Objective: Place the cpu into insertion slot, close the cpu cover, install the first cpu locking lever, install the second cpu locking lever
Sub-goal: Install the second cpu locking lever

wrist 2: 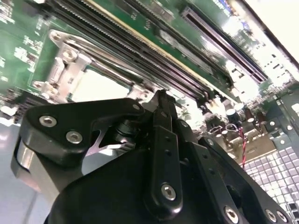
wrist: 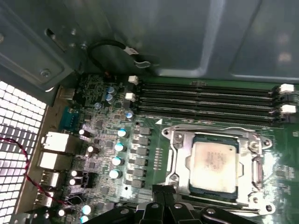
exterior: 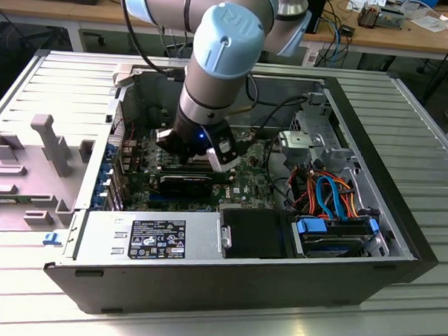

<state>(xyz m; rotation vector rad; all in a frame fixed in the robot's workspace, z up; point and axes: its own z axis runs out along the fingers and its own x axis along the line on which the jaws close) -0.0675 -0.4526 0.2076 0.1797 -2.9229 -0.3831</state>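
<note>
So the arm's reaching down into an open computer case (exterior: pixel 399 243), a big grey sheet-metal box lying on its side on a ribbed metal table (exterior: pixel 405 116). The gripper (exterior: pixel 199 148) is black, chunky, held together with shiny screws, and hangs low over the green motherboard (exterior: pixel 242 180). In the second wrist view its fingers (wrist 2: pixel 161 105) look pinched together with nothing between them, so I'd call it clenched and empty-handed.

The chip (wrist: pixel 212 161) is already sitting in the socket (wrist: pixel 215 186): a flat square with a dull silver top, pale in the light. The thin silver cover frame (wrist: pixel 180 161) lies flat around it, with the chip showing through its square window. In the first wrist view the fingertips sit right at the near edge of that frame; can't tell if they touch it.

Just beside the socket run long black memory slots (wrist: pixel 205 100) with white clips. Round blue-topped capacitors (wrist: pixel 117 161) stand in a row on its other side.
</note>
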